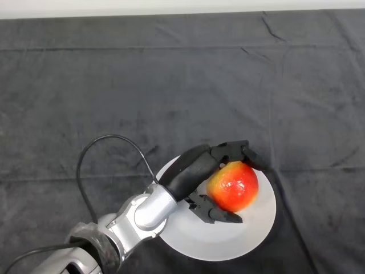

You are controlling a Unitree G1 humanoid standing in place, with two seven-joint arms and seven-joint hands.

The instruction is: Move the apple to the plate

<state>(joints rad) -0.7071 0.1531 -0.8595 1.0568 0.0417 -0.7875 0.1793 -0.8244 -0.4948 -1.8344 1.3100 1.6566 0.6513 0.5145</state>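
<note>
We see the red-and-yellow apple sitting on the white plate, toward its upper part, with our left hand curled around it, fingers over the top and thumb along the underside, the plate resting on the dark cloth covering the table.

1. The light is soft and even, and seems to fall from above the plate.
2. The plate is a bright surface, white without harsh glare.
3. On the plate, the apple carries small pale highlights on its upper skin.
4. The hand lays a faint grey shadow on the plate beneath it.
5. Right of the plate, a narrow dark shadow hugs its rim on the cloth.
6. Beyond the plate, the cloth is matte, with shallow creases softly shaded.
7. Left of the plate, the arm shows a mild sheen.
</note>
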